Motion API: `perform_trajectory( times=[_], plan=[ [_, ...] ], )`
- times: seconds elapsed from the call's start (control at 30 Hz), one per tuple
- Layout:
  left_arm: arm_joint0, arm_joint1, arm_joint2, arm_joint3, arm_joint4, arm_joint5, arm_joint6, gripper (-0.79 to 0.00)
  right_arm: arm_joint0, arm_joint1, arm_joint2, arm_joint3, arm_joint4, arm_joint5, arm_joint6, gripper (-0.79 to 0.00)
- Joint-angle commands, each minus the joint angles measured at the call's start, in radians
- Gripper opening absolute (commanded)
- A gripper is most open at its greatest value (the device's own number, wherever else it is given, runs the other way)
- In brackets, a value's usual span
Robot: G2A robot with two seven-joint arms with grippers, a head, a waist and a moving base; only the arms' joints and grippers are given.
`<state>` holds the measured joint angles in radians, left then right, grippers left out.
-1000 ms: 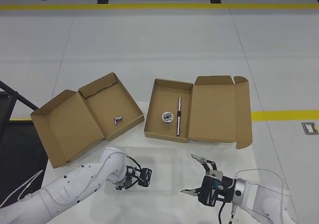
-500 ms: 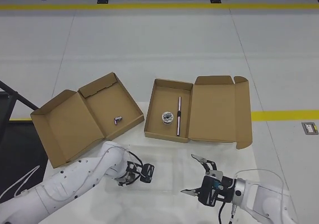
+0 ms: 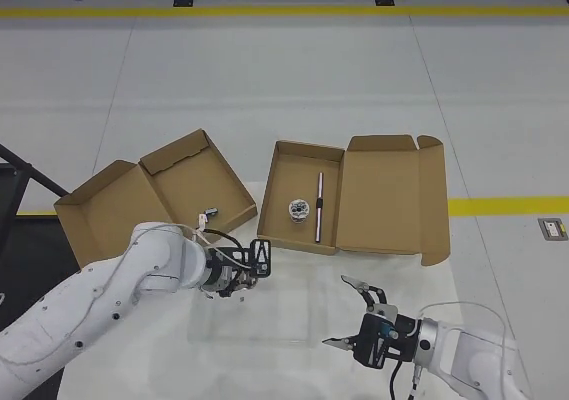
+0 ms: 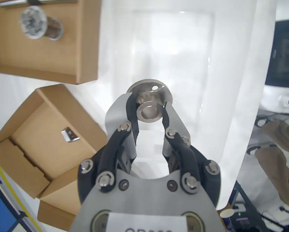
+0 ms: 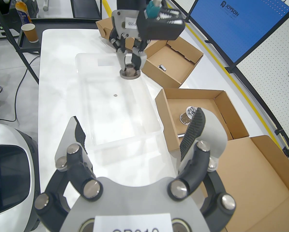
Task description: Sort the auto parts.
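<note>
Top view: left gripper [image 3: 252,262] is hanging just near of the gap between left box [image 3: 124,215] and right box [image 3: 299,215]. Left wrist view: its fingers are pinching a flanged gear [image 4: 148,113] by the hub, above the clear tray [image 4: 173,49]. Right wrist view: right gripper [image 5: 137,119] is gaping wide, empty, at the tray's near-right side.
</note>
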<state>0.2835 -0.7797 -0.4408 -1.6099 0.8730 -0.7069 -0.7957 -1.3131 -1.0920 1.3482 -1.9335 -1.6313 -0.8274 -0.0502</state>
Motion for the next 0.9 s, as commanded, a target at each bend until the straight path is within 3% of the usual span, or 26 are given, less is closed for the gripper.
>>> perform_trajectory(
  times=[0.0,0.27,0.7,0.87],
  plan=[
    [0.023,0.021,-0.047,-0.032,0.024,0.053,0.019,-0.785,0.0,0.0,0.0,0.0,0.0,0.0,0.0,0.0],
    [0.09,0.077,-0.216,-0.027,0.074,0.106,0.185,-0.785,0.0,0.0,0.0,0.0,0.0,0.0,0.0,0.0],
    [0.09,0.077,-0.216,-0.027,0.074,0.106,0.185,-0.785,0.0,0.0,0.0,0.0,0.0,0.0,0.0,0.0],
    [0.085,0.058,-0.242,0.091,-0.04,0.168,0.19,-0.785,0.0,0.0,0.0,0.0,0.0,0.0,0.0,0.0]
  ],
)
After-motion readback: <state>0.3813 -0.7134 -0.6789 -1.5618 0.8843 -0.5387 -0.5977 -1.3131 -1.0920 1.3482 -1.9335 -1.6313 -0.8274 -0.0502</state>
